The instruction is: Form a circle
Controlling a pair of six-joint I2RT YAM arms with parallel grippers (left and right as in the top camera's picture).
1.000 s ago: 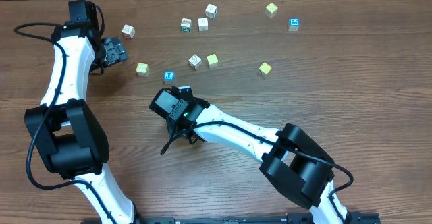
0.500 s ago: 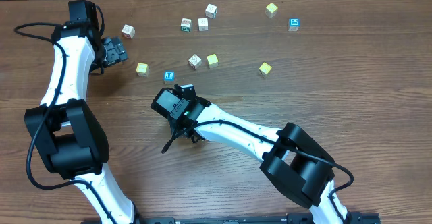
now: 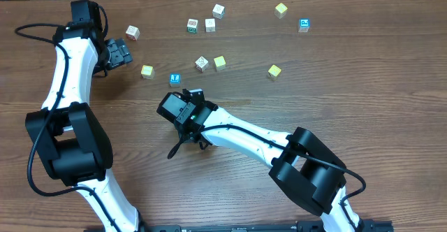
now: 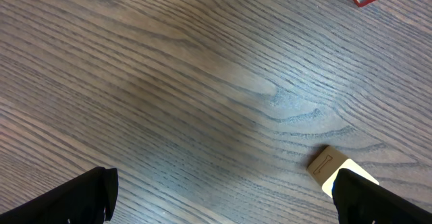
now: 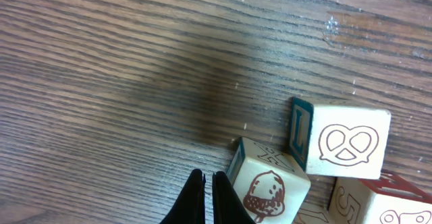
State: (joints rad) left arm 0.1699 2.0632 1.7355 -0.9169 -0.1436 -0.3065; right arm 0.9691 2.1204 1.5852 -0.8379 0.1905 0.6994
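Note:
The circle shows only in the right wrist view, as a tight group of whitish cubes: an acorn cube (image 5: 270,183), a pretzel cube (image 5: 344,143) with a teal side, and a red-edged cube with a black outline drawing. My right gripper (image 5: 208,187) is shut and empty, its tips right beside the acorn cube's left edge. In the overhead view that group is hidden under the right arm (image 3: 185,110). My left gripper (image 3: 123,52) stands open over bare wood at the far left. In its wrist view a tan cube (image 4: 329,164) is partly behind the right finger (image 4: 378,197).
Loose cubes are scattered across the far half of the table: whitish ones (image 3: 132,31), a green-printed one (image 3: 192,26), yellow ones (image 3: 147,71) (image 3: 220,62) (image 3: 274,70) and blue ones (image 3: 175,78) (image 3: 304,24). A black cable (image 3: 173,148) hangs by the right wrist.
The right wrist has crept slightly to the right. The left arm and the scattered cubes have not moved.

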